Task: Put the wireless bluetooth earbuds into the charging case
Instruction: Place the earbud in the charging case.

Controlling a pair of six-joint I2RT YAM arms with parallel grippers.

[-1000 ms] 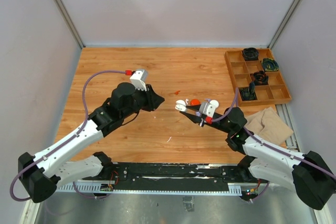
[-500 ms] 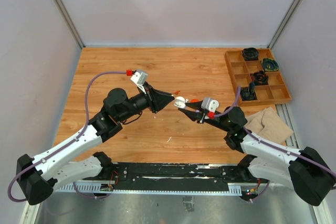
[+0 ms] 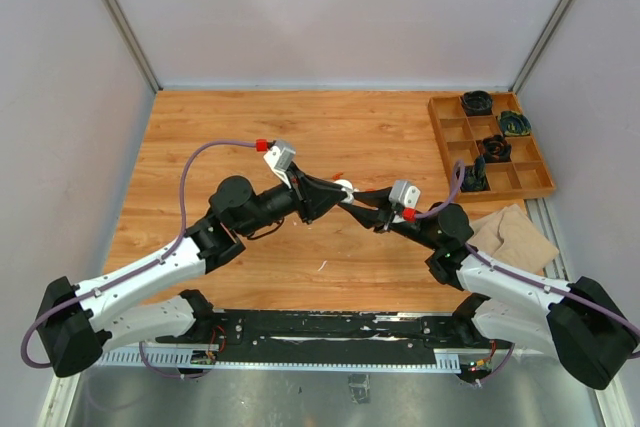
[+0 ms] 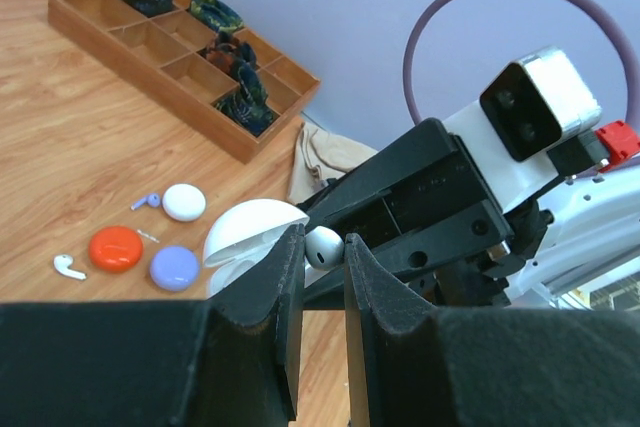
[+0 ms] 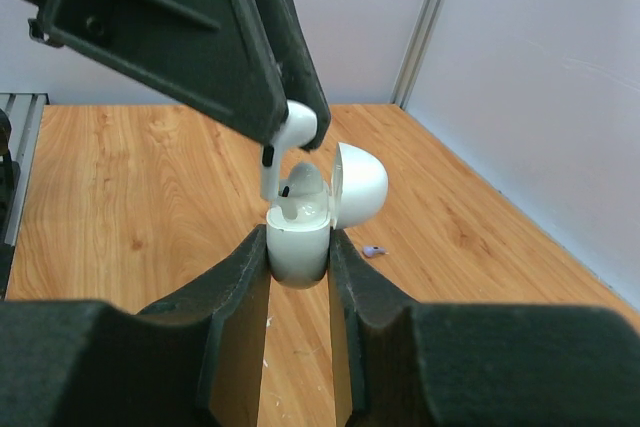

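Top external: left gripper (image 3: 333,190) and right gripper (image 3: 352,199) meet tip to tip over mid-desk (image 3: 250,137). White charging case (image 3: 345,187) between them, detail too small.

Left wrist: left gripper nearly closed, pinching white earbud (image 4: 322,245). Open lid (image 4: 252,232) just beyond. Loose earbud (image 4: 68,266) on desk, well apart.

Right wrist: right gripper clamped on case body, case upright, lid swung back. Held earbud directly above well, stem vertical, tip at well mouth, not seated. Likely next move: straight down.
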